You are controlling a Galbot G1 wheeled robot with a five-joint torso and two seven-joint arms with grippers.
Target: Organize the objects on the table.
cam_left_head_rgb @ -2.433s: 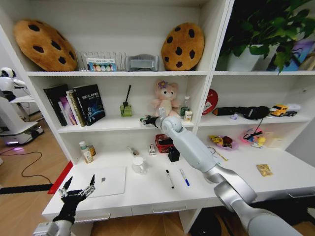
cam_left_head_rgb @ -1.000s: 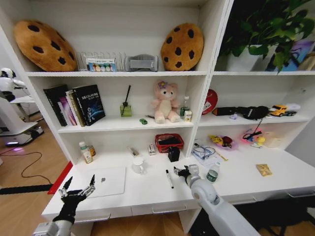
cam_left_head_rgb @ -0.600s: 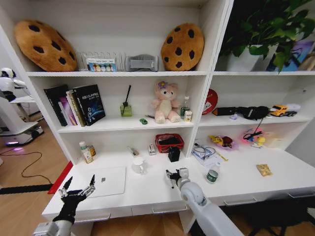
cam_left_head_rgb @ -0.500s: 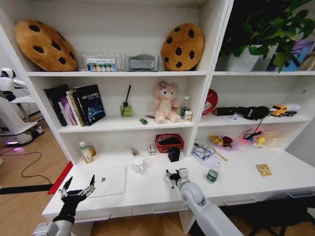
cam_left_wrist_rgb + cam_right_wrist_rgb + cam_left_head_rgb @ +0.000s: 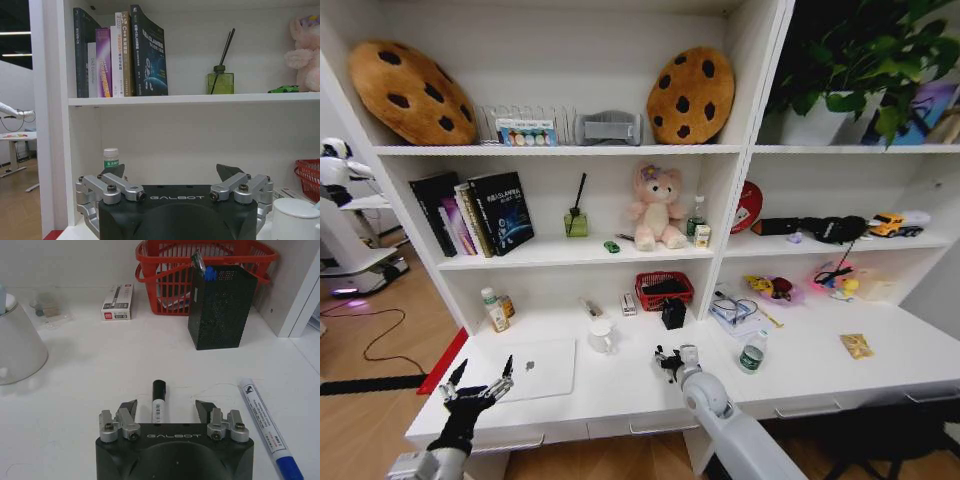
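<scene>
My right gripper hovers open just above the table, its fingers on either side of the black pen, which lies lengthwise between them. Beside it lies the blue pen. In the head view the right gripper is at the desk's middle. The silver laptop lies closed at the front left, and my left gripper waits open off that corner. A green-capped bottle and a yellow packet sit to the right. The green toy car rests on the shelf.
A white mug, a black mesh pen holder with pens in it, a red basket and a small box stand beyond the right gripper. Books and a reed diffuser fill the shelf above the desk.
The right gripper came down from the shelf, leaving the green car there, then shifted left along the desk from the blue pen to over the black pen. The left arm stayed still.
</scene>
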